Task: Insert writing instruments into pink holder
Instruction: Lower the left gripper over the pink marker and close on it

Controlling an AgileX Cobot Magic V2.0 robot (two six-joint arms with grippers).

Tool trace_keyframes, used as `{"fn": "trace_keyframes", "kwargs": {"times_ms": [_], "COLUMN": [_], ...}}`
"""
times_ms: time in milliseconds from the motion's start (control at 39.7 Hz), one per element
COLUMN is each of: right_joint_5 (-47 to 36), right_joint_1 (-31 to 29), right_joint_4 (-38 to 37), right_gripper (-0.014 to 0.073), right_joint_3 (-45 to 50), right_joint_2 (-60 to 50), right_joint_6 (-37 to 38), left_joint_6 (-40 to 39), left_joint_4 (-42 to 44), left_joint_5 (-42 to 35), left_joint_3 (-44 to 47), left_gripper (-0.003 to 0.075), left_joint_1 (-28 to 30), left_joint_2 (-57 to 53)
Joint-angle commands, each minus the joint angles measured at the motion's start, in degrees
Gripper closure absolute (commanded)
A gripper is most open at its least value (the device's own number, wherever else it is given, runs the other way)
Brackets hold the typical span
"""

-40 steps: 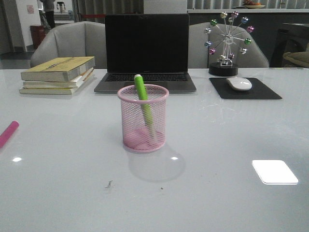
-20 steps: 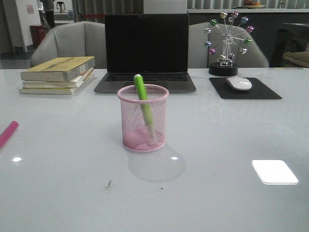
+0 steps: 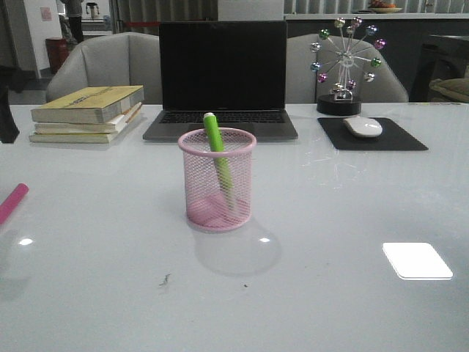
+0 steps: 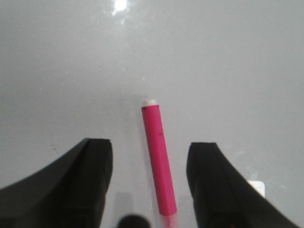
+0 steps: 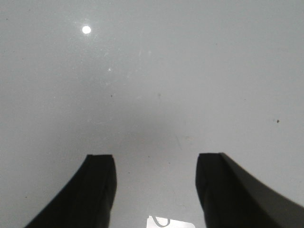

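Since half a second ago a dark shape, probably part of the left arm [image 3: 7,110], has come into the upper left edge of the front view, beside the stacked books [image 3: 86,114]; nothing else on the table [image 3: 330,220] has shifted.

At the centre of the front view stands the pink holder [image 3: 218,180], upright, with the green pen [image 3: 218,158] already inside it, leaning so that its top rises just above the rim at the back; the magenta pen [image 3: 12,202] lies flat on the table at the left edge of that frame, well apart from the holder, only its end showing.

From the left wrist camera the magenta pen [image 4: 158,159] runs lengthwise between the two dark fingers of the left gripper [image 4: 149,185], its pale tip pointing away toward the upper part of the frame; the jaws are spread wide, with bare table on each side of the pen, and touch nothing.

From the right wrist camera the right gripper [image 5: 156,190] is likewise spread wide over bare table, holding nothing.

Along the back of the front view sit the laptop [image 3: 222,77], the ferris-wheel ornament [image 3: 344,62], and the mouse [image 3: 363,127] on its dark mat [image 3: 374,136].
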Motion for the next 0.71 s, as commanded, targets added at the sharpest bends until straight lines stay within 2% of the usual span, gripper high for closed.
{"fn": "trace_keyframes", "kwargs": {"times_ms": [0,681], "right_joint_5": [-2.8,-2.7], "right_joint_1": [-0.5,-0.5], "right_joint_4": [-0.7,-0.7], "right_gripper": [0.0107,0.0107], "right_joint_3": [-1.5,-1.5], "right_joint_2": [-1.3,-1.3], "right_joint_6": [0.0,0.0], "left_joint_6": [-0.6,-0.6], "left_joint_4": [-1.7,-2.2], "left_joint_5": [-1.7,-2.3], "left_joint_3": [-2.0,-2.0], "left_gripper": [0.0313,0.0314], "left_joint_1": [0.1,0.1], "left_joint_2": [-0.4,7.6]}}
